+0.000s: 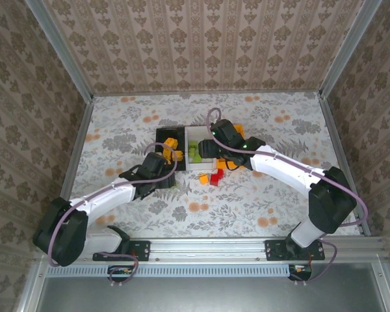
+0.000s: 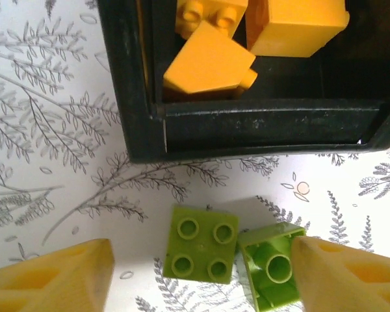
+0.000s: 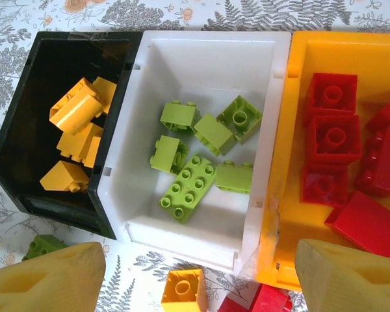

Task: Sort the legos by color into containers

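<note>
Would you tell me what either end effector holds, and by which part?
Nothing is held: the left end effector stands open around two loose green bricks; the right end effector is open, empty.

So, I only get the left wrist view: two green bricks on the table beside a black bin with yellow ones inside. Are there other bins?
Observer: Yes, a white bin sits right beside the black bin, holding light green bricks.
Visitor: And a third?
Observer: An orange bin on the white one's far side, with red bricks in it.
Visitor: Anything else loose on the table?
Observer: One orange-yellow brick and some red ones, in front of the white and orange bins.
</note>
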Controlling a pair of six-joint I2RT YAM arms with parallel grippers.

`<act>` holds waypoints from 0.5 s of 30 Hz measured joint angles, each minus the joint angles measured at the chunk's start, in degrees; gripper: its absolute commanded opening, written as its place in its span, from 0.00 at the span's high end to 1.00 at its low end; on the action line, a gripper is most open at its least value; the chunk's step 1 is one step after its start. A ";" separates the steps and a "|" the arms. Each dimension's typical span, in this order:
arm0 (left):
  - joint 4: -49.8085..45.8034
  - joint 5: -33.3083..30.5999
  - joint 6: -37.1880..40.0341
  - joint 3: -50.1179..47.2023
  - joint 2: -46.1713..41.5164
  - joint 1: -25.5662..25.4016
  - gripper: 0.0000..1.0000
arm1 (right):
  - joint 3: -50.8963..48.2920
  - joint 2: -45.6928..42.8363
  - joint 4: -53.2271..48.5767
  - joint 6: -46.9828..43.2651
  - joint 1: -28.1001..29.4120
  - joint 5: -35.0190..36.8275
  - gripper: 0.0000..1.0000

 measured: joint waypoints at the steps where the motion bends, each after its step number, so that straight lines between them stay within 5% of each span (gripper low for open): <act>1: -0.09 -0.42 -0.07 0.00 -0.02 0.02 0.37 | -0.17 -0.35 0.09 0.00 0.02 0.00 0.22; 11: 0.44 -1.40 -0.15 -2.29 -1.36 2.45 0.35 | -0.31 -1.92 0.44 -0.02 0.00 0.13 0.22; 15: 1.11 -0.87 -0.17 -2.73 0.55 3.13 0.42 | -0.31 -2.03 0.42 -0.02 0.00 0.24 0.22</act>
